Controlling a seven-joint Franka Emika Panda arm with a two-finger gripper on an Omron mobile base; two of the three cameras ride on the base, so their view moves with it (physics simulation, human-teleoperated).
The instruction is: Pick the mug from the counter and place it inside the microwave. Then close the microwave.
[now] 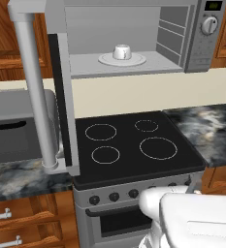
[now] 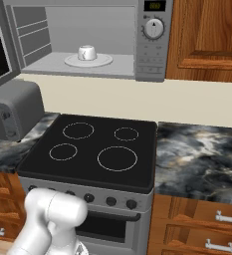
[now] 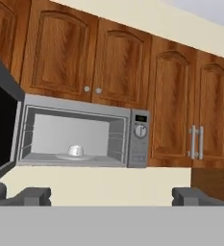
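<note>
Jaws wide open, gripping nothing; stove (image 1: 134, 145) below; microwave (image 3: 84, 137) door (image 1: 61, 97) swung open, mug (image 1: 121, 51) on plate (image 1: 136, 60) inside.

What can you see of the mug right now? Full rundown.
The mug is a small, squat white cup, glossy like ceramic, with a small side handle. It sits upside down, base up, at the middle of the white round plate inside the microwave, whose door hangs wide open. Only the plate touches it. The gripper is open and well back from it, holding nothing.
</note>
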